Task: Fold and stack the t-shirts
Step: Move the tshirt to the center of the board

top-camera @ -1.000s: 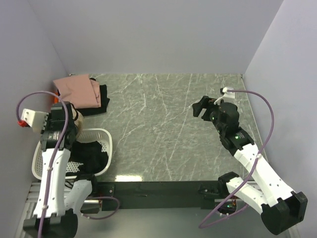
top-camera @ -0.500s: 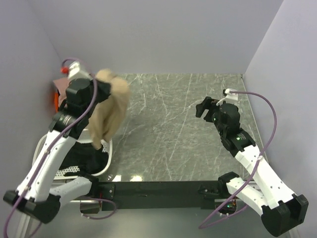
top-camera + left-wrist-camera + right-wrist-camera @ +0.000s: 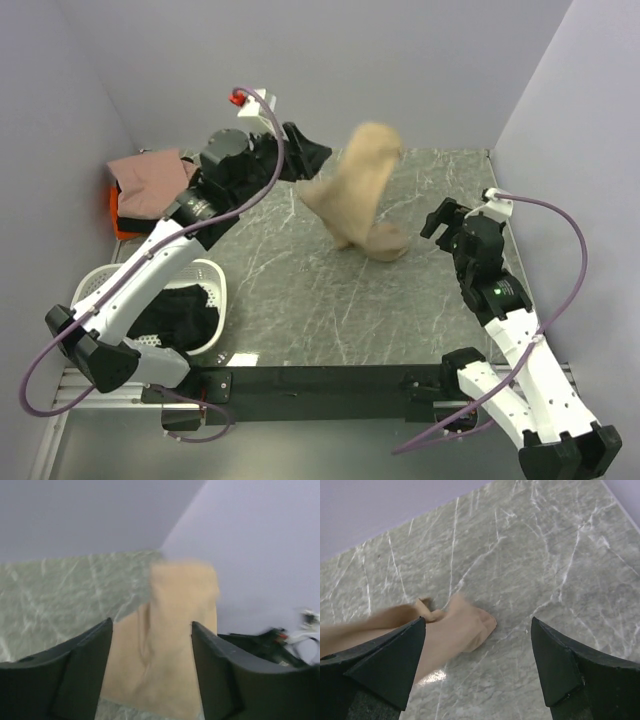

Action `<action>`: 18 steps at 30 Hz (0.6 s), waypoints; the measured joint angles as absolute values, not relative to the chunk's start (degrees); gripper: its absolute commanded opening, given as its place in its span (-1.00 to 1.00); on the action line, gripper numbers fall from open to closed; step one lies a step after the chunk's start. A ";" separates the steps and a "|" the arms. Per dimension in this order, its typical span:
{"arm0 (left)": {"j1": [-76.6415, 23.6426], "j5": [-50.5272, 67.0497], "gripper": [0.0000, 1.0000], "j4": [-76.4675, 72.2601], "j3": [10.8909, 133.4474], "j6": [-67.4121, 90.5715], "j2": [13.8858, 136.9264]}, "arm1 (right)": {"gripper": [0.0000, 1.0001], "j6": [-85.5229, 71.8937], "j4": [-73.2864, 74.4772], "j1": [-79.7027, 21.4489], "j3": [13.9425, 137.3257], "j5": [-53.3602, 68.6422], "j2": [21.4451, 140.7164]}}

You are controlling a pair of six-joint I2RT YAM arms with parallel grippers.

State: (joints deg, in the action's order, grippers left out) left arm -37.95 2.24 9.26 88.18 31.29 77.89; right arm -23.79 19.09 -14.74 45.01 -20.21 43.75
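The tan-beige t-shirt [image 3: 360, 195] is loose in front of my left gripper [image 3: 305, 155], blurred, with its lower end touching the marble table [image 3: 300, 290] near the middle. In the left wrist view the tan shirt [image 3: 170, 645] lies beyond the gripper [image 3: 151, 630], whose jaws stand apart and hold nothing. My right gripper [image 3: 445, 218] hovers open just right of the shirt. In the right wrist view the shirt's end [image 3: 455, 627] rests on the table between the wide-open fingers [image 3: 395, 660]. A pink t-shirt [image 3: 150, 180] lies over an orange one [image 3: 115, 212] at the back left. A black t-shirt [image 3: 185, 315] sits in the basket.
The white perforated basket [image 3: 215, 275] stands at the near left beside the left arm's base. Purple walls close in the table at the back, left and right. The left arm stretches diagonally over the table's left part.
My left arm pulled the tan shirt up out of the basket, swung it right over the table and opened its jaws, letting the shirt go. The right gripper drifted slightly right.
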 measured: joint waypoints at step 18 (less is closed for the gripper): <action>-43.51 -28.91 0.72 14.02 57.54 40.23 78.15 | 0.77 -26.11 17.19 -14.31 40.73 -15.86 55.29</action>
State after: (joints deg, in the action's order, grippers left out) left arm -43.51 -28.91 14.02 57.54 40.23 78.15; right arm -26.11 17.19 -14.31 40.73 -15.86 55.29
